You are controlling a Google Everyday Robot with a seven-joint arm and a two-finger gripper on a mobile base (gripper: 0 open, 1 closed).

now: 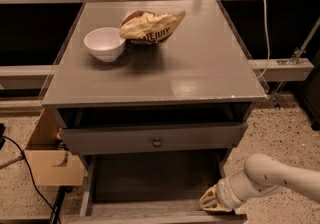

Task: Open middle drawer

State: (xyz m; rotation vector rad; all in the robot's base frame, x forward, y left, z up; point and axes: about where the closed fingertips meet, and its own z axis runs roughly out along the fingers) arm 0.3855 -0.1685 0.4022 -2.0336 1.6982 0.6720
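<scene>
Under the grey desk [200,78], the middle drawer [150,180] sits pulled well out below the top drawer [115,140], and the end effector [214,202] is at its front right corner, whether clamped or loose I can't tell.

The counter [200,68] is grey painted wood with a dull sheen, and the middle drawer [150,180] shows the same matt grey wood inside. On top are a smooth, glossy white bowl [105,43] and a crinkled, shiny bag [150,25]. The gripper [214,202], at that drawer's right front corner, looks like smooth cream plastic, and the floor [280,128] is speckled stone.
</scene>
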